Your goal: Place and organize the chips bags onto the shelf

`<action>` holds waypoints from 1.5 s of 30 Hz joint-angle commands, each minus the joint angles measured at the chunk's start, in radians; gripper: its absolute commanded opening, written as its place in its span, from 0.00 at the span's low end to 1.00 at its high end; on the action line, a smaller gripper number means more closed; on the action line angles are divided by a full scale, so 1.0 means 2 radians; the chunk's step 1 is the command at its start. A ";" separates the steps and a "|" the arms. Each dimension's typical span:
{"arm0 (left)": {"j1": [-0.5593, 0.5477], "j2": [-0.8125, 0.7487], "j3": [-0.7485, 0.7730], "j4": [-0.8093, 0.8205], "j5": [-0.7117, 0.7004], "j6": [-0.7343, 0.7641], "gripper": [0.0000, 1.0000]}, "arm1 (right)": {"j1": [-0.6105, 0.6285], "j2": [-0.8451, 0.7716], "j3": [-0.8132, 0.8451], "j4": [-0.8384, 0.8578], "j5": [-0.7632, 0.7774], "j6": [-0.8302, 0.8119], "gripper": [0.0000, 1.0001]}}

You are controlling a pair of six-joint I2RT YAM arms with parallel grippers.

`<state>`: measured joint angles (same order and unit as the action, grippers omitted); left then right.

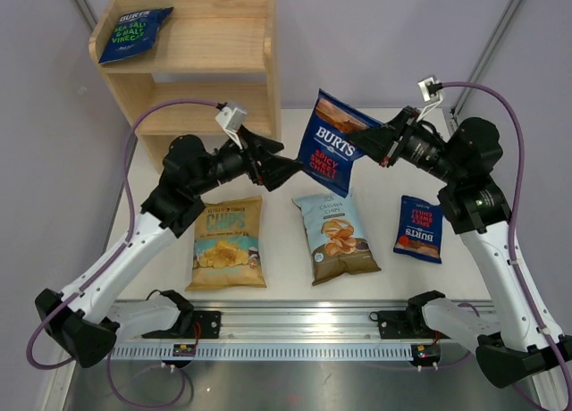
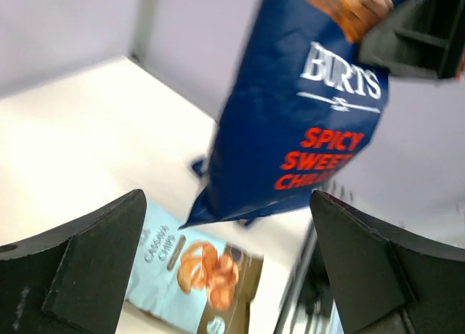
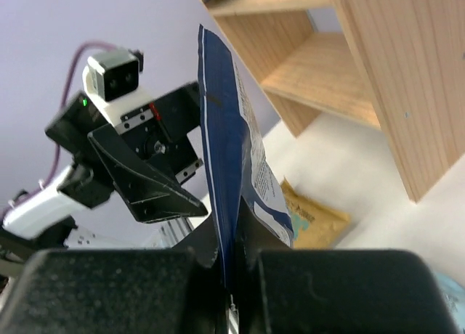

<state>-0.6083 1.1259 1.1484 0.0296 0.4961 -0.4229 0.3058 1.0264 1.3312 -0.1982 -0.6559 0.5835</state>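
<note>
My right gripper (image 1: 374, 143) is shut on the edge of a dark-blue BURTS bag (image 1: 329, 145) and holds it in the air above the table's middle; in the right wrist view the bag (image 3: 231, 167) is pinched edge-on between the fingers. My left gripper (image 1: 288, 168) is open and empty, just left of that bag (image 2: 301, 123). A second BURTS bag (image 1: 134, 33) lies on the top tier of the wooden shelf (image 1: 239, 45). A third BURTS bag (image 1: 420, 228), the yellow CHIPS bag (image 1: 227, 242) and the Cassava Chips bag (image 1: 335, 236) lie flat on the table.
The shelf stands at the back left of the white table (image 1: 375, 286), its lower tier (image 1: 201, 118) bare. A metal rail (image 1: 304, 326) with both arm bases runs along the near edge. The purple wall is behind.
</note>
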 commanded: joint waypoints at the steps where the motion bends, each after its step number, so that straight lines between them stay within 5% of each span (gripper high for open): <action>1: 0.003 -0.052 -0.036 0.077 -0.146 -0.075 0.99 | 0.003 -0.016 0.006 0.094 0.027 0.047 0.05; 9: 0.003 -0.110 -0.157 0.299 -0.123 -0.216 0.99 | 0.004 -0.023 -0.016 0.245 0.043 0.153 0.04; 17: 0.003 -0.100 -0.195 0.497 -0.072 -0.263 0.99 | 0.004 0.038 -0.022 0.409 0.040 0.332 0.04; 20: 0.003 -0.087 -0.179 0.502 -0.072 -0.263 0.99 | 0.023 0.071 -0.021 0.456 0.038 0.381 0.03; 32: 0.003 -0.042 -0.132 0.494 -0.102 -0.274 0.99 | 0.086 0.097 -0.021 0.469 0.074 0.364 0.02; 45: 0.003 -0.020 -0.129 0.556 -0.095 -0.308 0.50 | 0.102 0.092 -0.070 0.487 0.112 0.346 0.02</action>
<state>-0.6022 1.0733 0.8452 1.0576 0.3134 -1.0306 0.4976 1.2381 1.2057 0.6979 -0.4820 1.2930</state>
